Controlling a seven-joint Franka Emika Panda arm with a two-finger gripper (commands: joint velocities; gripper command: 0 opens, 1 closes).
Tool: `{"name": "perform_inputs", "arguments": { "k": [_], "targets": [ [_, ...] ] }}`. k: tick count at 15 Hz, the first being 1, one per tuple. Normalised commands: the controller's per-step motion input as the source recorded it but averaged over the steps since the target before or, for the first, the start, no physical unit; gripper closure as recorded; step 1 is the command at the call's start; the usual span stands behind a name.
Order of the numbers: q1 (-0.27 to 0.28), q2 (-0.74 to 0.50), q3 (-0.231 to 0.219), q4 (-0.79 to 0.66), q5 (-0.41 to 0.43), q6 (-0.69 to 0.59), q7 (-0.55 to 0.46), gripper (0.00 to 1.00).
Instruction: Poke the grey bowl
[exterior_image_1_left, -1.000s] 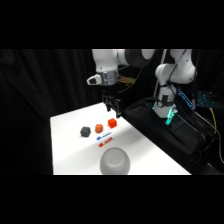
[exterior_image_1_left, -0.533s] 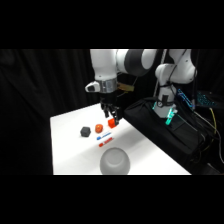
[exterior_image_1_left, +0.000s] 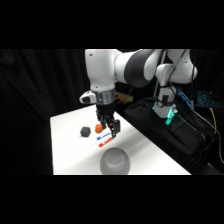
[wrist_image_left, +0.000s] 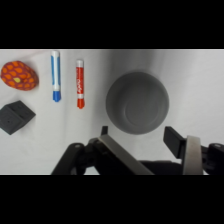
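The gripper (wrist_image_left: 145, 142) is seen with fingers spread wide, nothing held. The grey bowl (wrist_image_left: 137, 102) lies just beyond the fingertips, untouched. The arm has been brought forward from over the orange block (exterior_image_1_left: 98, 129) toward the bowl within the last second; a poke appears imminent. Farther off on the bench (wrist_image_left: 200, 80): red marker (wrist_image_left: 79, 83), blue marker (wrist_image_left: 55, 75), dark block (wrist_image_left: 15, 116).

The grey bowl (exterior_image_1_left: 115, 161) (wrist_image_left: 137, 102) is large, plain and matte, sitting upright, open side uppermost, on the white table (exterior_image_1_left: 67, 150) near its front edge, apart from everything else.
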Motion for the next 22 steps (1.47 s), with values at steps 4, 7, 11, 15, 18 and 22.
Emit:
{"name": "perform_inputs", "arguments": {
  "k": [4, 7, 11, 15, 18, 22],
  "targets": [
    [0.050, 0.19, 0.018, 0.22, -0.071, 0.10, 0.04, 0.85],
    [0.030, 0.12, 0.029, 0.09, -0.040, 0.15, 0.00, 1.00],
    [0.018, 0.12, 0.062, -0.03, 0.035, 0.30, -0.08, 0.98],
    [0.039, 0.18, 0.035, -0.03, 0.010, 0.32, -0.06, 0.98],
    [0.078, 0.19, -0.037, -0.01, -0.113, 0.32, 0.03, 0.98],
    [0.091, 0.14, -0.076, 0.01, -0.132, 0.24, 0.07, 0.98]
  ]
}}
